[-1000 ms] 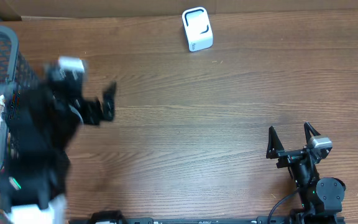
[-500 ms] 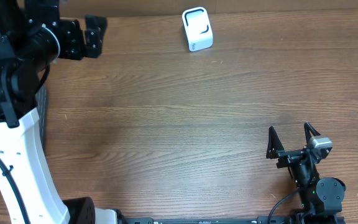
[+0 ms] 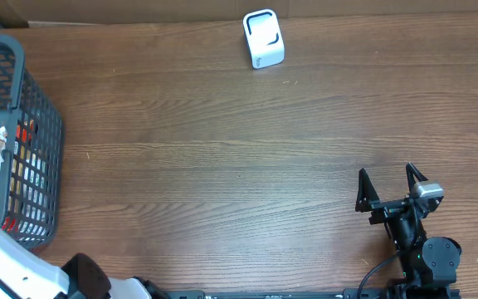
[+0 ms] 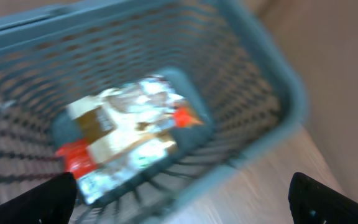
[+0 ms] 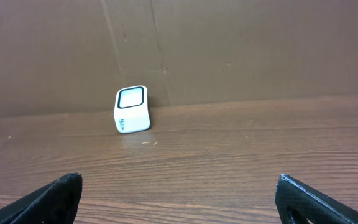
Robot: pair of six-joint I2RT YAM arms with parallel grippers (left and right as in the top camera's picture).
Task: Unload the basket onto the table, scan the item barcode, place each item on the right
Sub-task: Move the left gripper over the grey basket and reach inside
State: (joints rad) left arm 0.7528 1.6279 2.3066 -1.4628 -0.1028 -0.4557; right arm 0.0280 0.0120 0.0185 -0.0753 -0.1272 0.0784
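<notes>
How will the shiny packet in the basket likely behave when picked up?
The packet looks like crinkled foil, so probably light and floppy, denting under a pinch. Its glossy surface may be slippery. It lies flat on the basket floor, so unlikely to roll.

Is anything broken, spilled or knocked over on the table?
Nothing stands out. The small white box-shaped scanner stands upright on the brown wooden table, and the crinkly snack packets lie inside the grey plastic mesh basket, heaped loosely but not spilled.
</notes>
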